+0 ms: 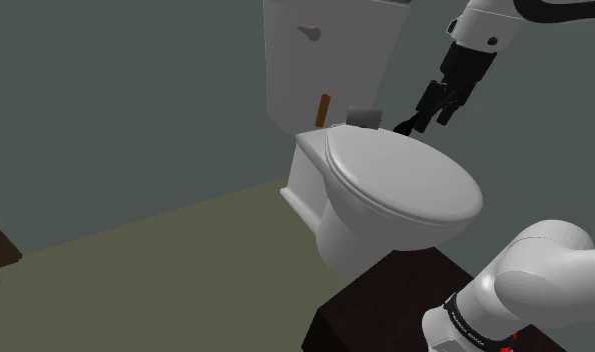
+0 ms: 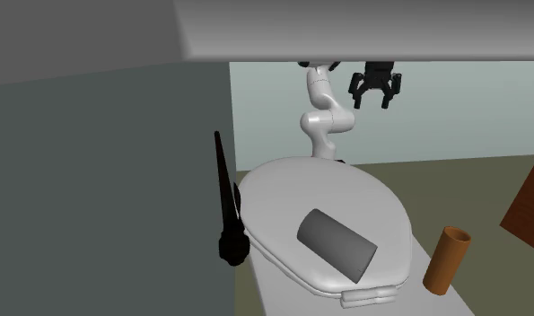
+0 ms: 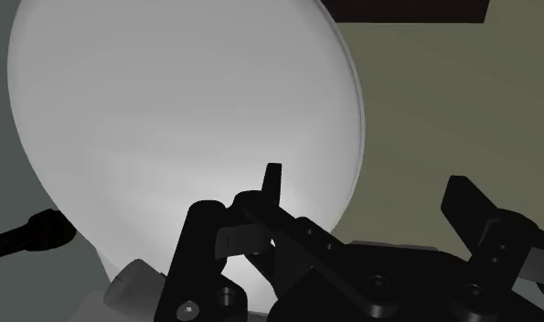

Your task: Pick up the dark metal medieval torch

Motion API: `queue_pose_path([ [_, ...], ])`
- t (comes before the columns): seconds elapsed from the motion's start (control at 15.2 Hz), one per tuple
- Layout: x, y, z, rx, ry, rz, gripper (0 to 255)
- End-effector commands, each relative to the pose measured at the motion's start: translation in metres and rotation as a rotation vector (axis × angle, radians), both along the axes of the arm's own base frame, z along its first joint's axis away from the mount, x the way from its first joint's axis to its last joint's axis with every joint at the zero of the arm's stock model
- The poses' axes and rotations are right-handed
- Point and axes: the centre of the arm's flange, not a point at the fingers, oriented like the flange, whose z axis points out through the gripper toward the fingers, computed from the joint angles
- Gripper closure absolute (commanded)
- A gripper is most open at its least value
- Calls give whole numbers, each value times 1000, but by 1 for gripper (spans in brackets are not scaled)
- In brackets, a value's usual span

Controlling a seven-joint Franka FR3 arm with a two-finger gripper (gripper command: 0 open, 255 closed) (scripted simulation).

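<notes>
Hovering over the toilet (image 2: 292,193), claw (image 2: 372,102) spread, torch (image 2: 227,208) unheld.

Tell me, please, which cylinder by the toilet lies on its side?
The dark grey cylinder lies on its side; the orange-brown tube stands upright.

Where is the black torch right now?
In the second exterior view, the black torch runs along the left edge of the white toilet lid, beside the grey wall.
</notes>
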Motion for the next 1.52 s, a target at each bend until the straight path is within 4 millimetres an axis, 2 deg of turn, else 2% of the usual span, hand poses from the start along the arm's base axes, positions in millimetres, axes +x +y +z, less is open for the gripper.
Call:
queue_pose_path([
  [0.0, 0, 0, 0, 0, 0, 0, 0],
  [0.73, 71, -115, -47, -93, 199, 217, 0],
  [1.45, 156, -218, -99, -187, 397, 435, 0],
])
